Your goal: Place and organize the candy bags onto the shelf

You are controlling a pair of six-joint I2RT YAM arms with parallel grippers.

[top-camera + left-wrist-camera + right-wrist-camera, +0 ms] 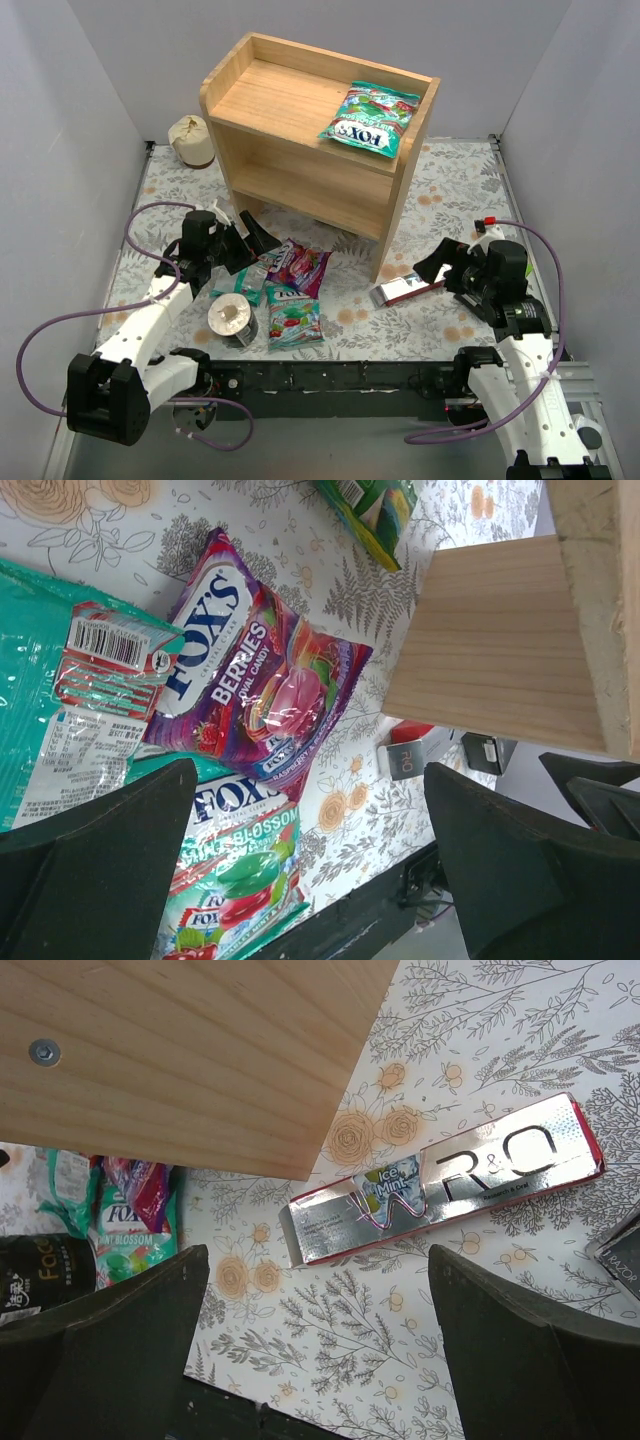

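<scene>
— Counting from above, how many candy bags?
— Four: one (369, 118) on the top tier of the shelf (290, 100), three on the desk (450, 190) by the left pincer (255, 248).
— Left wrist?
— Pincer spread wide, facing one purple bag (260, 680); four bags show.
— Right wrist?
— Right pincer (320, 1255) also wide, above one silver-red box (440, 1180); three bags (130, 1230) past the shelf's side.

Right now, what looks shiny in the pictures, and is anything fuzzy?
Right wrist view: the silver box shines with white glare. Left wrist view: the purple bag has bright streaks on its plastic, and the dark fingers close to the camera look a bit soft. Top view: sharp and evenly lit all over.
</scene>
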